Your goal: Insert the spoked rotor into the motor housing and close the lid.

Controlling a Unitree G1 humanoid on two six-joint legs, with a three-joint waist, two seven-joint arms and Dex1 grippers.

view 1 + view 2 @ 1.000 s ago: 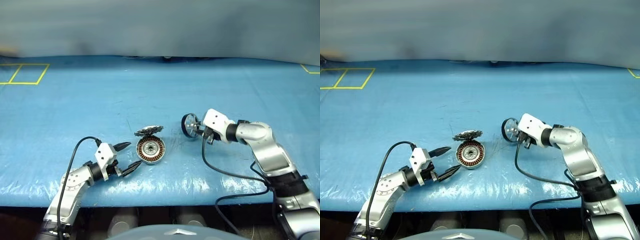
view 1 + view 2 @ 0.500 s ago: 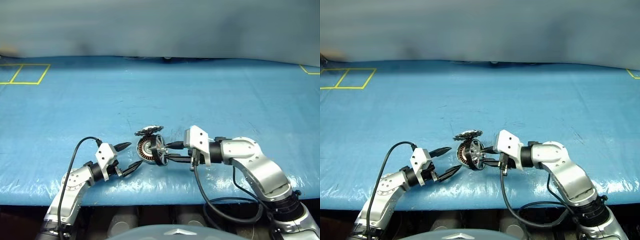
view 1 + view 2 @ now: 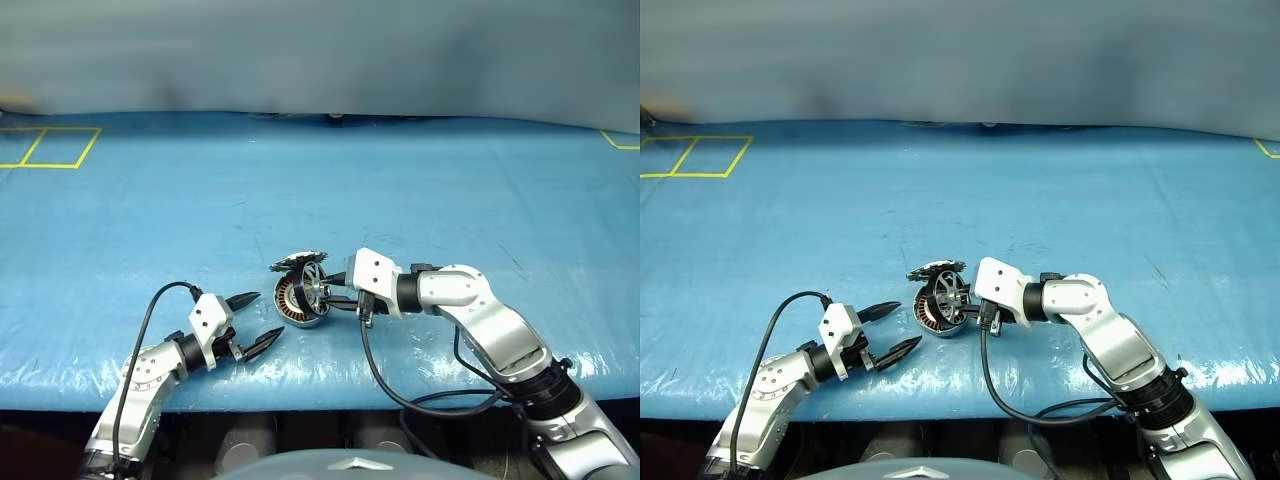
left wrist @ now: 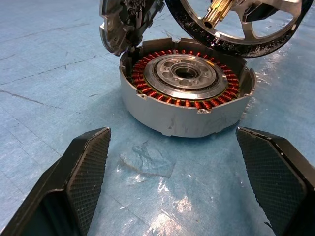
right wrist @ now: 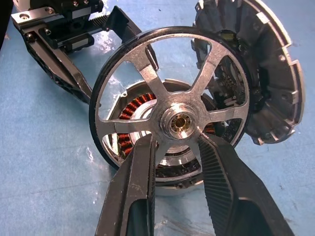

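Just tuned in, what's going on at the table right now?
The right gripper is shut on the hub of the spoked rotor and holds it on edge just above the open motor housing; it is not seated yet. The lid stands raised at the housing's far edge. The left gripper waits open beside the housing.

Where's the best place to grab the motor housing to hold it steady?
Take the motor housing by its smooth outer wall, coming level from the left tool's side. Its open fingers already point at it, while the raised lid and the rotor block the top.
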